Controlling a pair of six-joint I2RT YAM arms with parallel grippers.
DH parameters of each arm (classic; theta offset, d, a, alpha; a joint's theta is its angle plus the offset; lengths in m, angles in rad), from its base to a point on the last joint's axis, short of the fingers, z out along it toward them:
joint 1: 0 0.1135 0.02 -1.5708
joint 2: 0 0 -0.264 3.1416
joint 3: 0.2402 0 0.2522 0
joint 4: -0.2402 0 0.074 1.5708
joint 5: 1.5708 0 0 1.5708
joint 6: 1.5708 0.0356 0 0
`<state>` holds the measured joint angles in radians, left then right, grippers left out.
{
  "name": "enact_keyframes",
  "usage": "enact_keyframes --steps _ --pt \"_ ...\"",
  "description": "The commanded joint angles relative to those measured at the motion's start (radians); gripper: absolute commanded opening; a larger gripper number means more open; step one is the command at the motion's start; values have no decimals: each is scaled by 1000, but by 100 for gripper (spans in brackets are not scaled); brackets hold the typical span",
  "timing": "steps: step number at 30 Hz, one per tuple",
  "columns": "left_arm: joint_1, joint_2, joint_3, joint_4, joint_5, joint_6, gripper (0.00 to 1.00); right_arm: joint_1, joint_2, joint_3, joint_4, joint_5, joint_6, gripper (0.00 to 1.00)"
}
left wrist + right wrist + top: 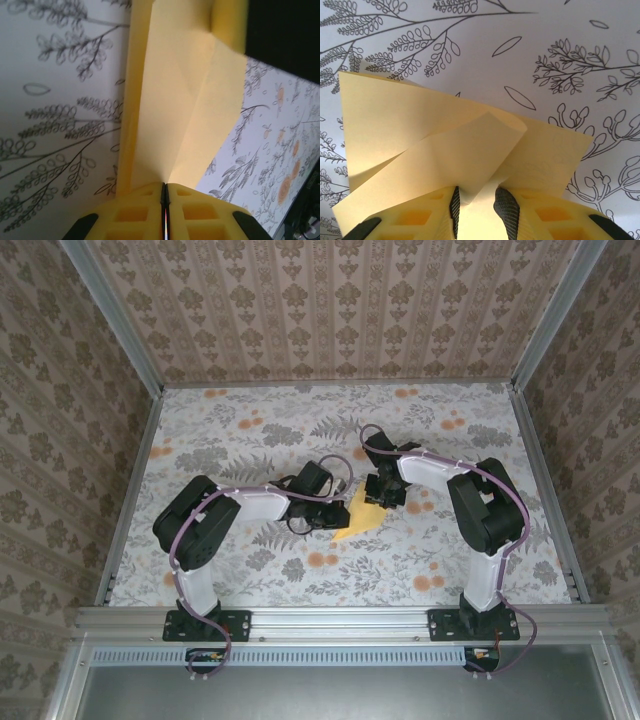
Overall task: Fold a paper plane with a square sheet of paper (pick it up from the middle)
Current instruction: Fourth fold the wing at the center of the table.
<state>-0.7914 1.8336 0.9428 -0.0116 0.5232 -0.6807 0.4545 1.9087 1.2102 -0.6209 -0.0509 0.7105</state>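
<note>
Yellow sheet of paper (362,517), partly folded, lies on the bench (250,430) between my two claws. The left claw (164,189) is pressed together, pinching the sheet's near edge; the sheet runs lengthwise straight ahead of it. The right claw (475,202) has its fingers (506,207) slightly apart astride a raised fold; I cannot tell whether it grips. Both claws meet the sheet, so neither is nearer. The bench surface is a flat floral print. Patterned walls (330,310) stand well apart from both arms.

We see smooth, matt yellow paper (420,130), creased; matt yellow plastic fingers (415,217) with ribbed black pads (507,210); a matt printed table (250,430); a dull metal rail (340,618).
</note>
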Motion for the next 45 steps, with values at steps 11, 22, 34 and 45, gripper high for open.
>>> enact_keyframes --steps 11,22,34,45 --pt "-1 28 51 -20 -17 14 10 0 123 -72 -20 59 20 33" --pt "1 46 47 -48 -28 19 7 0 133 -78 -22 64 26 30" --pt "3 56 41 -107 -31 33 3 -3 100 -59 -36 54 14 32" --pt "2 75 39 -178 -38 68 2 -36 -205 -34 -42 -60 -50 54"
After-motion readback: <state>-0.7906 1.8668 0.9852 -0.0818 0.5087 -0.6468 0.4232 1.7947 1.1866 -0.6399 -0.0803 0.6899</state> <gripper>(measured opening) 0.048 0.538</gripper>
